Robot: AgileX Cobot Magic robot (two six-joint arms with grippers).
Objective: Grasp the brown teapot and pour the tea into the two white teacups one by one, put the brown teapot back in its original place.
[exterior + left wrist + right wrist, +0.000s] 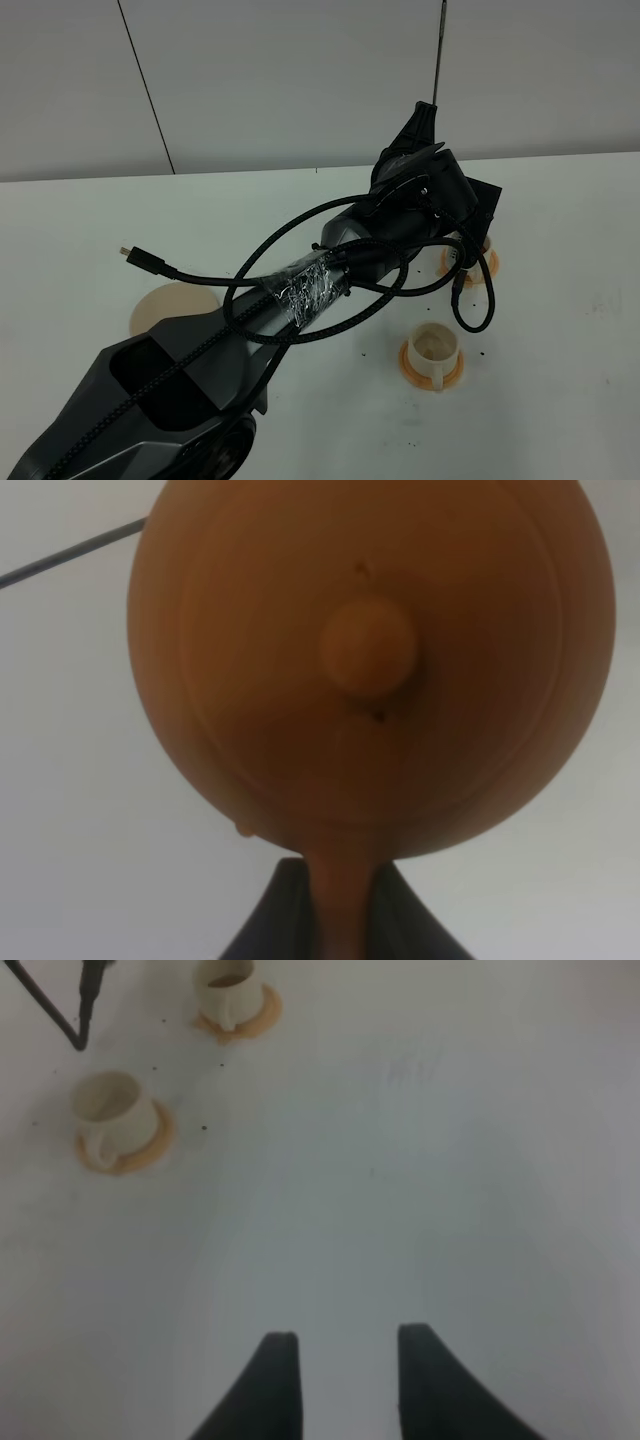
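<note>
Left wrist view: the brown teapot (300, 630) is clamped in the left end effector (338, 920), off its coaster (160, 305) at exterior lower left. The right end effector (345, 1380) is spread, empty. Pouring and return are judged outstanding.

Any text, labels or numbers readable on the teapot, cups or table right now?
No readable text in any view.
brown teapot: plain clay, no marking.
white teacups: no print visible.
faint marks on the table: too blurred to read, possibly only a smudge.
</note>
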